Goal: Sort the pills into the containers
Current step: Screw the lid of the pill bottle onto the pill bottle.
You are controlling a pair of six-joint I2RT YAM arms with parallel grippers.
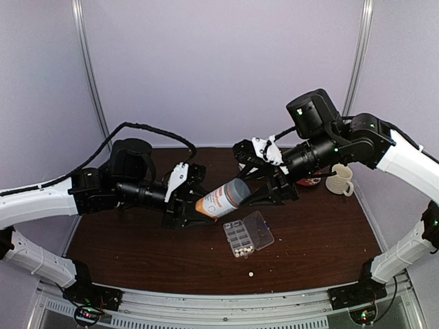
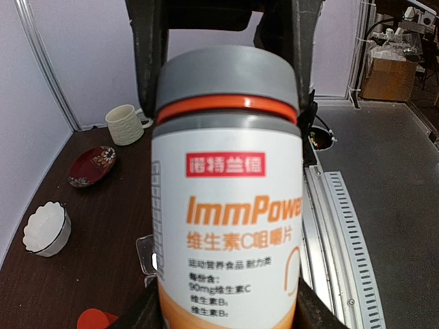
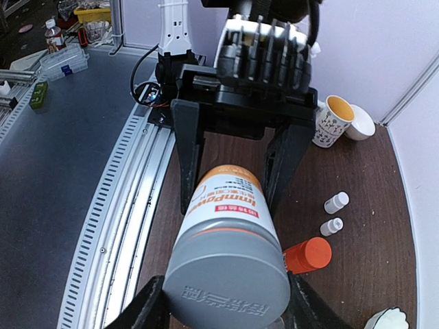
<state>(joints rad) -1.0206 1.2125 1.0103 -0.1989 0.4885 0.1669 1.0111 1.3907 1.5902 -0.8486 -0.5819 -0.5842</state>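
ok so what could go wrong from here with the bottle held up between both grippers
1. The bottle hangs tilted between the left gripper and the right gripper, which is on its grey cap. A twist could slip it loose.
2. It seems off to one side of the organizer box, so spilled pills may miss the cells.
3. A stray pill could roll off the table.

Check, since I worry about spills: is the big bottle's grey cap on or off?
On. The grey cap sits over the bottle neck in both wrist views.
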